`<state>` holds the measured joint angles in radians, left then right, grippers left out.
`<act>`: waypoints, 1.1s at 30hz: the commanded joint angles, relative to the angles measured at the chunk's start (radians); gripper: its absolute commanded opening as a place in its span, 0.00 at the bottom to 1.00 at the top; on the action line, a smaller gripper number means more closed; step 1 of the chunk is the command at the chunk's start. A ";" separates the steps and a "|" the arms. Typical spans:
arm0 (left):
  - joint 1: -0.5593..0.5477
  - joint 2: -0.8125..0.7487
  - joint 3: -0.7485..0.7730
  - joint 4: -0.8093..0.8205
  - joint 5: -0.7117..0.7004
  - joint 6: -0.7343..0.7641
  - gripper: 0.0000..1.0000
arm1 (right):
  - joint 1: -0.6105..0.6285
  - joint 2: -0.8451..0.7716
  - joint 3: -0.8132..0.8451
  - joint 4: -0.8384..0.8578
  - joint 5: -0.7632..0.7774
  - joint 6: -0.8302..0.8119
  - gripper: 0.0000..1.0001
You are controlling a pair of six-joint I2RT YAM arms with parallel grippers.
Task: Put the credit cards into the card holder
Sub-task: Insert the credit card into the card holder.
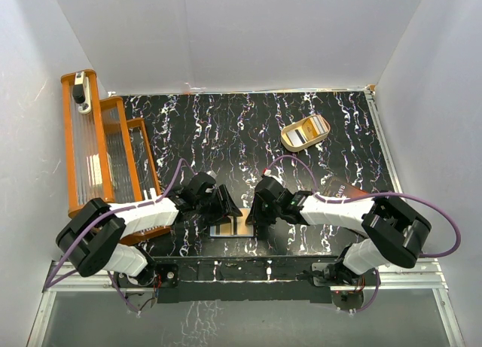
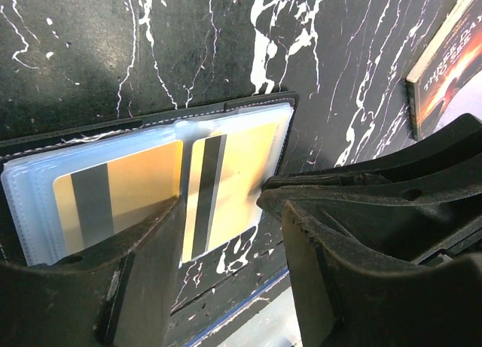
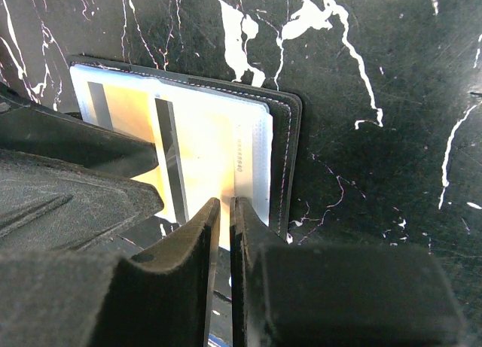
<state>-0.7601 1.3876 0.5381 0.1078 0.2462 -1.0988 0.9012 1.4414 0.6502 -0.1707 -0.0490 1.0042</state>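
Note:
The black card holder lies open near the table's front edge, its clear sleeves facing up. One gold credit card sits fully inside the left sleeve. A second gold card sits fully inside the right sleeve. My left gripper is open and straddles that card's near end, with one finger resting on the left sleeve. My right gripper is shut to a thin slit with nothing in it, tips at the card's near edge.
A tan oval tray holding more cards stands at the back right. A dark flat sheet with pale lettering lies beside the right arm. An orange rack fills the left side. The table's front edge runs just in front of the holder.

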 commanded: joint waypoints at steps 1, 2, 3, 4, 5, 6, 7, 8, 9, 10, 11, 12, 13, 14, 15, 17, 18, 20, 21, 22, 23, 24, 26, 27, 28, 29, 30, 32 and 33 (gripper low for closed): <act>0.005 0.014 -0.022 0.031 0.023 -0.021 0.52 | 0.004 0.000 -0.032 -0.050 0.058 -0.010 0.11; 0.006 0.013 -0.021 0.036 0.025 -0.022 0.52 | 0.003 0.000 -0.030 -0.050 0.058 -0.009 0.11; 0.005 0.011 -0.020 0.040 0.025 -0.024 0.52 | 0.003 0.000 -0.030 -0.050 0.058 -0.011 0.11; 0.005 0.009 -0.019 0.046 0.025 -0.027 0.52 | 0.003 0.000 -0.029 -0.050 0.058 -0.012 0.11; 0.005 0.007 -0.018 0.053 0.027 -0.029 0.52 | 0.004 -0.001 -0.029 -0.049 0.058 -0.013 0.12; 0.006 0.008 -0.018 0.062 0.032 -0.032 0.52 | 0.003 -0.002 -0.028 -0.048 0.058 -0.013 0.12; 0.007 0.009 -0.020 0.072 0.035 -0.034 0.52 | 0.003 -0.003 -0.029 -0.045 0.057 -0.013 0.12; 0.006 0.011 -0.019 0.078 0.038 -0.037 0.52 | 0.004 -0.004 -0.029 -0.046 0.059 -0.014 0.12; 0.005 0.013 -0.018 0.083 0.041 -0.039 0.52 | 0.004 -0.004 -0.029 -0.045 0.060 -0.015 0.12; 0.005 0.016 -0.019 0.090 0.044 -0.040 0.52 | 0.004 -0.003 -0.028 -0.046 0.060 -0.015 0.12; 0.005 0.018 -0.022 0.098 0.048 -0.042 0.52 | 0.003 -0.003 -0.027 -0.047 0.060 -0.016 0.13; 0.005 0.019 -0.024 0.113 0.053 -0.045 0.52 | 0.003 -0.005 -0.027 -0.047 0.059 -0.016 0.13; 0.005 0.020 -0.027 0.123 0.058 -0.048 0.52 | 0.004 -0.007 -0.027 -0.048 0.061 -0.019 0.13; 0.005 0.020 -0.028 0.130 0.062 -0.050 0.52 | 0.005 -0.010 -0.024 -0.050 0.063 -0.022 0.14; 0.005 0.018 -0.027 0.131 0.066 -0.051 0.52 | 0.004 -0.013 -0.018 -0.058 0.069 -0.030 0.15; 0.005 0.009 -0.023 0.119 0.065 -0.045 0.52 | 0.003 -0.027 0.005 -0.092 0.101 -0.060 0.17; 0.005 -0.001 -0.022 0.109 0.063 -0.041 0.52 | 0.002 -0.037 0.016 -0.113 0.115 -0.072 0.18; 0.006 -0.014 -0.019 0.070 0.057 -0.031 0.52 | 0.002 -0.064 0.041 -0.151 0.137 -0.090 0.20; 0.005 -0.048 -0.012 0.045 0.046 -0.021 0.53 | 0.002 -0.078 0.052 -0.167 0.144 -0.096 0.22; 0.005 -0.067 -0.005 0.011 0.032 -0.004 0.54 | 0.002 -0.094 0.062 -0.182 0.149 -0.098 0.23; 0.005 -0.086 0.006 -0.028 0.011 0.016 0.55 | 0.001 -0.111 0.067 -0.192 0.150 -0.098 0.26; 0.005 -0.103 0.019 -0.075 -0.011 0.039 0.56 | 0.002 -0.126 0.069 -0.198 0.151 -0.098 0.28; 0.009 -0.131 0.048 -0.162 -0.050 0.083 0.58 | 0.002 -0.157 0.065 -0.203 0.147 -0.090 0.32; 0.012 -0.137 0.064 -0.210 -0.066 0.104 0.58 | 0.002 -0.174 0.060 -0.202 0.147 -0.085 0.34; 0.014 -0.142 0.089 -0.251 -0.084 0.125 0.59 | 0.002 -0.188 0.052 -0.196 0.146 -0.079 0.36; 0.015 -0.145 0.106 -0.293 -0.102 0.143 0.59 | 0.002 -0.200 0.039 -0.186 0.146 -0.075 0.37; 0.015 -0.148 0.121 -0.330 -0.119 0.158 0.59 | 0.002 -0.209 0.030 -0.174 0.145 -0.073 0.39; 0.016 -0.157 0.140 -0.381 -0.150 0.185 0.59 | 0.002 -0.217 0.019 -0.150 0.135 -0.068 0.42; 0.019 -0.157 0.146 -0.404 -0.163 0.198 0.59 | 0.001 -0.215 0.014 -0.142 0.129 -0.065 0.43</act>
<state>-0.7525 1.2640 0.6300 -0.1131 0.1703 -0.9924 0.9012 1.2526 0.6674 -0.3626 0.0620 0.9295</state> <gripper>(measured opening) 0.589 0.410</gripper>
